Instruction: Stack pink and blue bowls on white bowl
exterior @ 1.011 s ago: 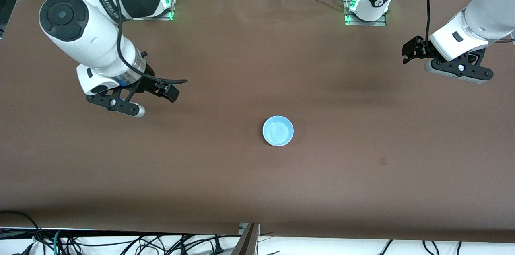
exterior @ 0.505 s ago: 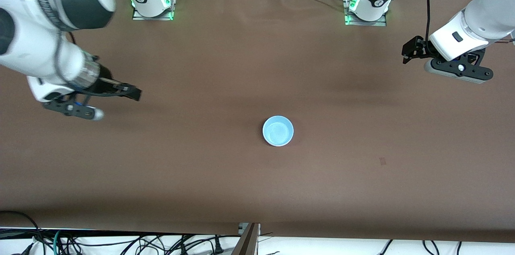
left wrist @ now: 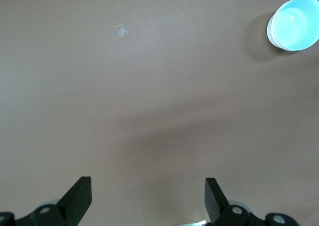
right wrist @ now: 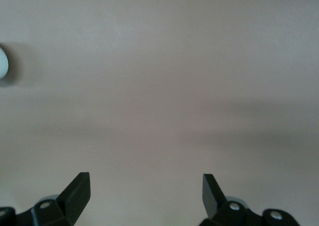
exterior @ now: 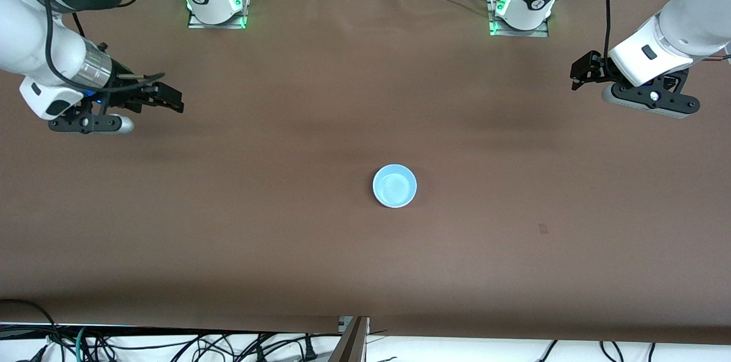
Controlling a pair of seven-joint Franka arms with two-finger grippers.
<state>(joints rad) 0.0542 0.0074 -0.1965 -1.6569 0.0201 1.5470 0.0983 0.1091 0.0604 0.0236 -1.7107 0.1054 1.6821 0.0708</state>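
A light blue bowl (exterior: 394, 185) stands upright near the middle of the brown table (exterior: 285, 236). It also shows in the left wrist view (left wrist: 296, 22), and a sliver of it shows in the right wrist view (right wrist: 2, 62). No pink bowl is in view; a white bowl shows under the blue one. My right gripper (exterior: 171, 100) hangs open over the right arm's end of the table, well apart from the bowl, with nothing between its fingers (right wrist: 75, 191). My left gripper (exterior: 578, 73) waits open and empty over the left arm's end (left wrist: 148, 182).
The two arm bases (exterior: 217, 5) (exterior: 521, 8) stand at the table's edge farthest from the front camera. A small tape mark (exterior: 543, 229) lies on the cloth toward the left arm's end. Cables hang below the edge nearest the front camera.
My right arm has swung away from the table's middle toward its own end and drawn back toward the bases, gripper still open. The left arm and the blue bowl have not moved.
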